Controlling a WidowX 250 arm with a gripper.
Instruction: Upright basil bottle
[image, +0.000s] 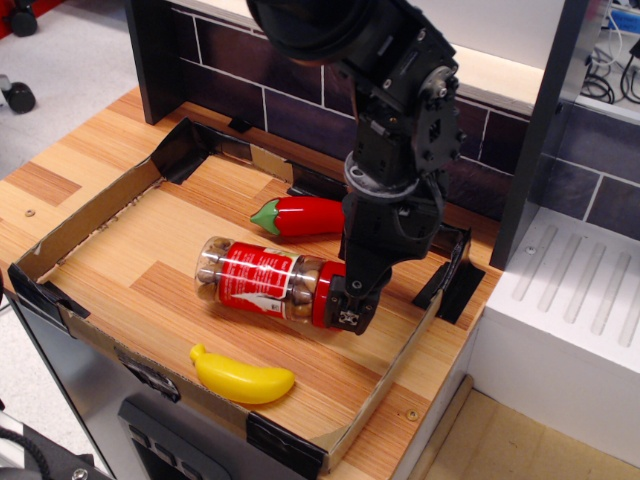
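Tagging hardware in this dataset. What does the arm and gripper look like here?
One arm, all black with a glossy finish: a rounded, bulky upper joint, then a cylindrical wrist section ringed by a grey band. It tapers to a narrow black gripper whose boxy tip shows small pale dots, maybe screws. No loose cables, logos or sleeves are visible.

The wooden surface (110, 190) carries a shallow cardboard tray (90, 215), and on its wood-grain floor lie the basil bottle (262, 281) on its side in the middle, a red toy chili pepper (300, 216) just behind it, and a yellow toy banana (242, 377) near the front wall.
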